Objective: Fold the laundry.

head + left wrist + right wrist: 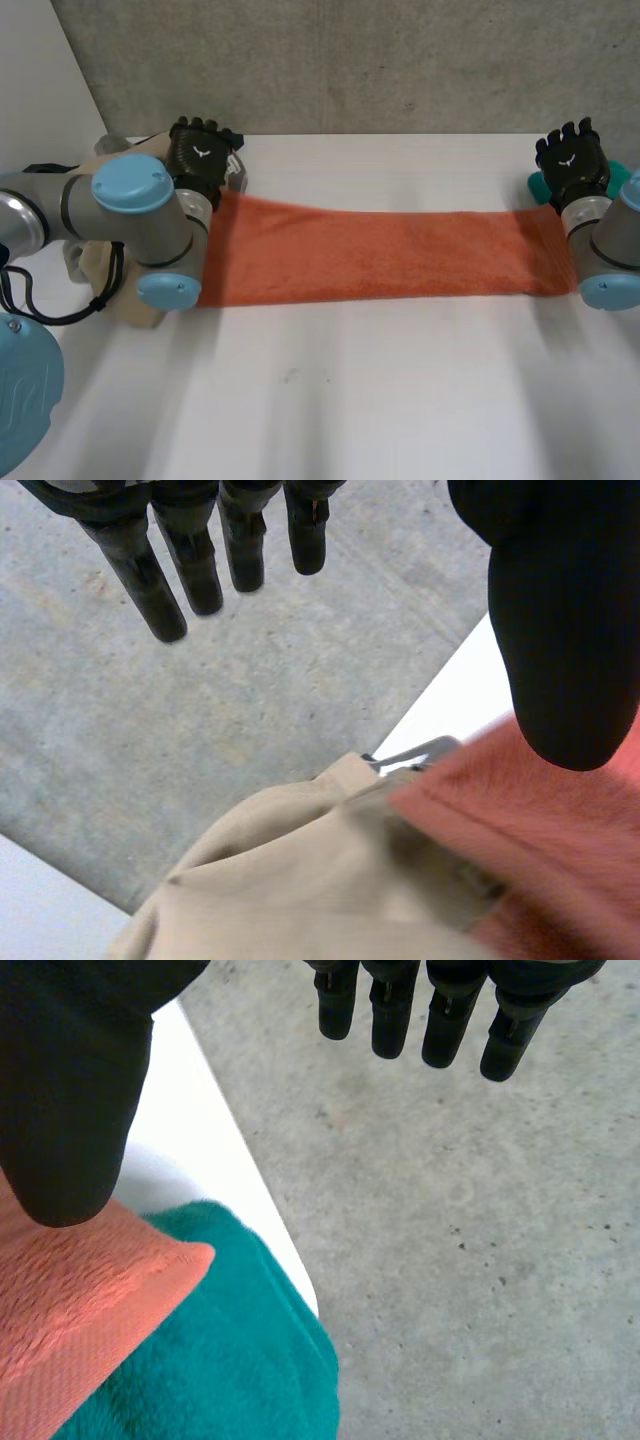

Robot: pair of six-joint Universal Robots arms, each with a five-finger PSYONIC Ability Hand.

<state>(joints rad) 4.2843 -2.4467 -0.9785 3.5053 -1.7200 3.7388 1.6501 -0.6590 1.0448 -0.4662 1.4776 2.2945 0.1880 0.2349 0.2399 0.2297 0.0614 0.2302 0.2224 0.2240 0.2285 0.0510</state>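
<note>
Orange towel [380, 255] is lying stretched flat along the desk's [350, 400] far edge, already folded lengthwise. Left hand [200, 155] and right hand [572, 160] are sitting at its short ends, fingers straight, gripping nothing. Beige garment [300, 880] and teal towel [230, 1360] are waiting at the far corners.

Bright, even, diffuse light across white table [400, 400]

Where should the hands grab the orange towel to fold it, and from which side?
Probably pinch the orange towel at its two short ends from above: it lies flat in a long strip, with the open left hand at one end and the open right hand at the other.
</note>
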